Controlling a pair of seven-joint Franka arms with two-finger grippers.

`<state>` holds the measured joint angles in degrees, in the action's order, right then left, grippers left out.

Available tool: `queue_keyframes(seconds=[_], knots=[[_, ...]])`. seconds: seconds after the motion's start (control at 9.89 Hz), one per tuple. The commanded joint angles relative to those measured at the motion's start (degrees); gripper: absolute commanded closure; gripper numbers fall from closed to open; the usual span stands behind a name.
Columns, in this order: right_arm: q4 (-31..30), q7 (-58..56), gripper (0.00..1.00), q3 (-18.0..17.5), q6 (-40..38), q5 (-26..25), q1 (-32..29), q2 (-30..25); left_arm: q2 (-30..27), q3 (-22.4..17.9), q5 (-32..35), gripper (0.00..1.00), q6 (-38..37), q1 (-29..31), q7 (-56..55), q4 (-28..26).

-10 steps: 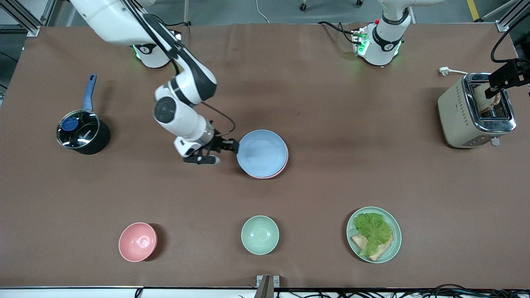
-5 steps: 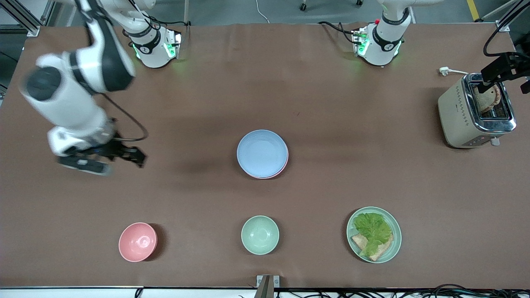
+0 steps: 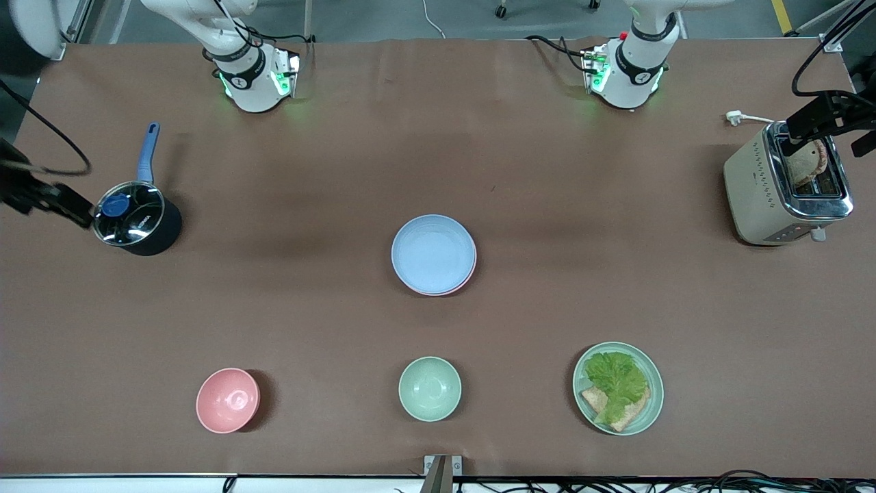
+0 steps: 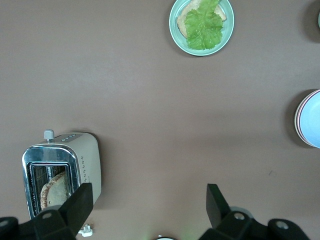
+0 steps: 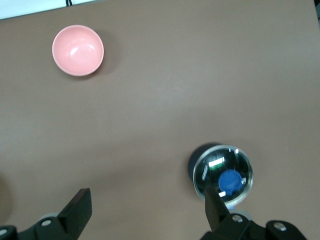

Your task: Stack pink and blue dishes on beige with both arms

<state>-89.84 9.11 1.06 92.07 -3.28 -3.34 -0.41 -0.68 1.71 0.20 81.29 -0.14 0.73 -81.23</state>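
Note:
The light blue plate [image 3: 433, 253] lies on the pale pink plate [image 3: 470, 275] in the middle of the table; only a sliver of pink rim shows beneath it. In the left wrist view the blue plate [image 4: 313, 120] and the pink rim [image 4: 298, 120] sit at the picture's edge. No beige plate shows on its own; whether one lies under the stack I cannot tell. My right gripper [image 3: 51, 198] [image 5: 147, 210] hangs open and empty beside the pot at the right arm's end. My left gripper [image 3: 831, 135] [image 4: 148, 205] is open and empty over the toaster.
A black pot [image 3: 135, 222] [image 5: 223, 174] with glass lid and blue handle. Nearest the front camera stand a pink bowl [image 3: 228, 400] [image 5: 78, 50], a mint bowl [image 3: 430, 388] and a mint plate with lettuce and bread [image 3: 618, 387] [image 4: 201, 26]. A toaster [image 3: 773, 188] [image 4: 75, 167] holds toast.
My right arm has swung away from the plate stack to its end of the table, beside the pot. The left gripper shifted slightly over the toaster. The plates stayed put.

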Motion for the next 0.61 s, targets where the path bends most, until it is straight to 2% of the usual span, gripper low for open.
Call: queue_keyframes(seconds=[0.0, 0.1, 0.51], knots=[[5.5, -5.5, 0.0, 3.2, -7.3, 3.4, 0.8, -0.1, -0.6, -1.1, -1.3, 0.0, -0.3, -0.7, -0.4, -2.6], [7.5, -5.1, 0.0, 3.1, -7.5, 3.3, 0.3, 0.1, -0.8, -1.2, -1.3, 0.0, -0.3, -1.0, -0.3, -2.9], [7.3, -5.5, 0.0, 2.9, -7.6, 3.0, 0.5, 0.3, -0.9, -1.2, -1.4, 0.0, -0.1, -1.4, 0.8, -3.0]])
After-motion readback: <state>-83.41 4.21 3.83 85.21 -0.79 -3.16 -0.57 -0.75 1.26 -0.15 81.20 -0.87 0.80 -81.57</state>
